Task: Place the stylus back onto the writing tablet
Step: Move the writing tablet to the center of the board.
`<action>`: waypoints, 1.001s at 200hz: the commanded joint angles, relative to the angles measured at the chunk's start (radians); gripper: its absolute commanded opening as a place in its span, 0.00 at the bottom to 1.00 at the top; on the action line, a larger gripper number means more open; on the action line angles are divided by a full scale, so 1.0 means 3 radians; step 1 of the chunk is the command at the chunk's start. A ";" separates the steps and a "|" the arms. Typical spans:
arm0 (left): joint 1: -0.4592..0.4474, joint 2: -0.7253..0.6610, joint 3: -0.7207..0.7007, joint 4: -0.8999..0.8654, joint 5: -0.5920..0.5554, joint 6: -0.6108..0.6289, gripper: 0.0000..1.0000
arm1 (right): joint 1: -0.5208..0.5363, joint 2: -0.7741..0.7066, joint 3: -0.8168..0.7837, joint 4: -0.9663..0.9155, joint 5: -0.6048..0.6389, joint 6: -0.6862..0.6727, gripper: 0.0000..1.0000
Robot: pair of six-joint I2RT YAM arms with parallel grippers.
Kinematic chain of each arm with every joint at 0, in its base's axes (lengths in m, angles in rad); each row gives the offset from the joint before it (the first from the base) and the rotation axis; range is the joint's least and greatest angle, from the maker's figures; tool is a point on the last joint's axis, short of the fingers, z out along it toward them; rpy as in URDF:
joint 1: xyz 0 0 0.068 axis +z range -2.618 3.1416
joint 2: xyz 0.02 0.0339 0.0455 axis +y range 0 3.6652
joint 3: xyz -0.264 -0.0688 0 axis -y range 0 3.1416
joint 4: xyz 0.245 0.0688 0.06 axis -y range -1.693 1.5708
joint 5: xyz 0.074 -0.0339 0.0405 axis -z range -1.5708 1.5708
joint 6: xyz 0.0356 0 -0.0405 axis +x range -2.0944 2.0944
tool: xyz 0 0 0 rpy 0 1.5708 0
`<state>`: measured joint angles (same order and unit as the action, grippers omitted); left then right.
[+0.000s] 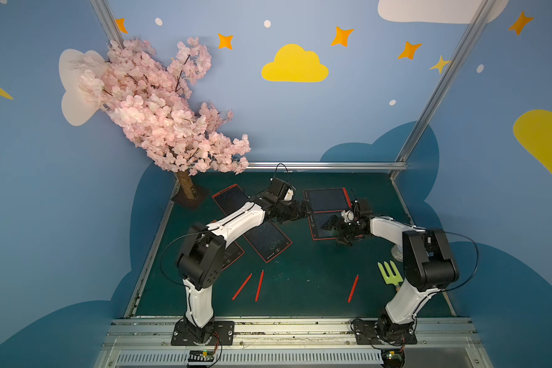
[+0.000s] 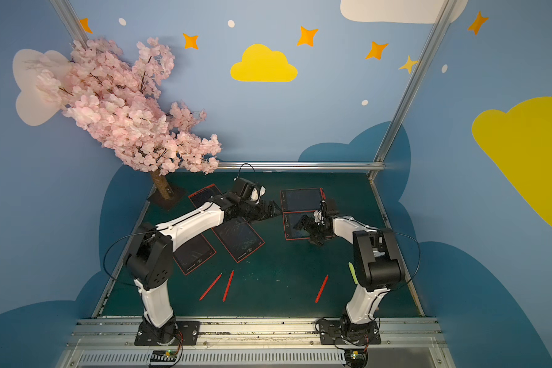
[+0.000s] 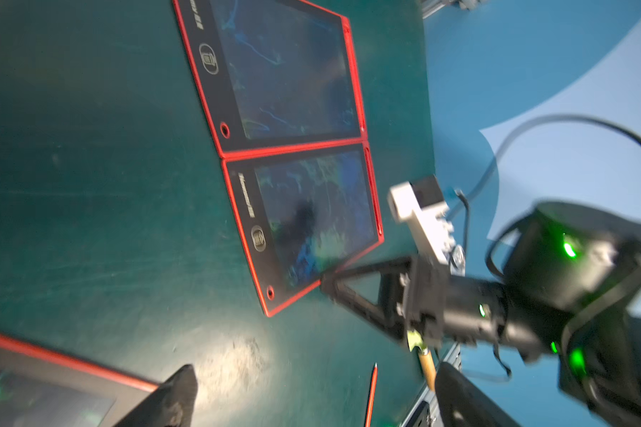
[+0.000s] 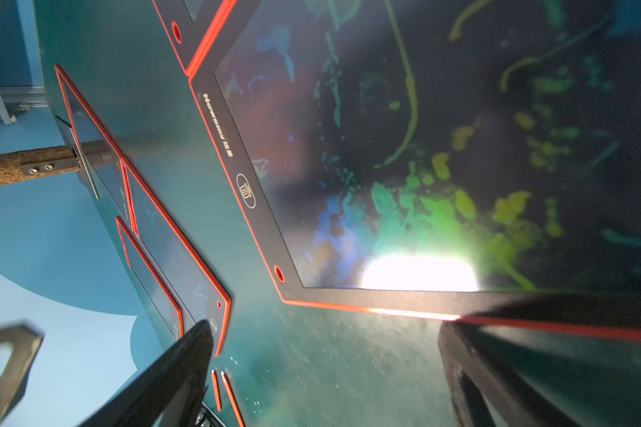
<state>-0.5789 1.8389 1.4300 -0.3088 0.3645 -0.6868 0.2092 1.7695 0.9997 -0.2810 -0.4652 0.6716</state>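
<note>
My left gripper hangs over the middle of the worktop, toward its back edge, jaws wide and empty. My right gripper hovers low over a writing tablet, jaws wide too, gripping nothing. Three red styluses lie on the worktop near its front edge, off every tablet: left stylus, middle stylus, right stylus.

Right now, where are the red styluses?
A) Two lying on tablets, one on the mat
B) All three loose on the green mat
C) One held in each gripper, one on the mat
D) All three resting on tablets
B: in a top view, a stylus, a second stylus and a third stylus all lie on the bare green mat near its front edge.
</note>
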 commanded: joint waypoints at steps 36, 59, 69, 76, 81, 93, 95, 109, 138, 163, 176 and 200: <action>-0.0002 -0.0751 -0.0831 -0.0153 -0.0148 0.0283 0.99 | 0.0120 0.0377 0.0160 -0.0075 0.0323 -0.0095 0.95; -0.0002 -0.0999 -0.1115 -0.0094 -0.0224 0.0373 0.99 | 0.0176 0.0444 0.0278 -0.0127 0.0353 -0.0099 0.95; -0.0002 -0.1081 -0.1190 -0.0093 -0.0233 0.0396 0.99 | 0.0188 0.0474 0.0323 -0.0140 0.0376 -0.0096 0.95; 0.0001 -0.1134 -0.1246 -0.0095 -0.0241 0.0399 0.99 | 0.0194 0.0492 0.0354 -0.0150 0.0389 -0.0099 0.95; 0.0000 -0.1168 -0.1280 -0.0089 -0.0251 0.0398 0.99 | 0.0197 0.0510 0.0378 -0.0157 0.0399 -0.0101 0.95; 0.0001 -0.1237 -0.1356 -0.0094 -0.0265 0.0387 0.99 | 0.0192 0.0541 0.0446 -0.0204 0.0427 -0.0111 0.95; -0.0002 -0.1249 -0.1373 -0.0095 -0.0265 0.0386 0.99 | 0.0192 0.0544 0.0466 -0.0215 0.0433 -0.0114 0.95; -0.0002 -0.1334 -0.1453 -0.0127 -0.0309 0.0388 0.99 | 0.0201 0.0555 0.0559 -0.0309 0.0466 -0.0146 0.95; -0.0001 -0.1508 -0.1601 -0.0259 -0.0557 0.0424 0.99 | 0.0233 0.0422 0.0588 -0.0433 0.0543 -0.0267 0.94; 0.0005 -0.1646 -0.1747 -0.0347 -0.0749 0.0424 0.99 | 0.0316 0.0163 0.0440 -0.0426 0.0416 -0.0540 0.92; 0.0032 -0.1694 -0.1792 -0.0440 -0.0816 0.0389 0.99 | 0.0414 0.0039 0.0401 -0.0510 0.0417 -0.0695 0.92; 0.0146 -0.1750 -0.1839 -0.0627 -0.0991 0.0297 0.99 | 0.0665 -0.0103 0.0381 -0.0651 0.0456 -0.0843 0.92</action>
<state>-0.5697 1.3365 0.8925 -0.4141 0.1478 -0.5819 0.3393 1.8011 1.1221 -0.4088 -0.3424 0.5056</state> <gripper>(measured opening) 0.992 0.923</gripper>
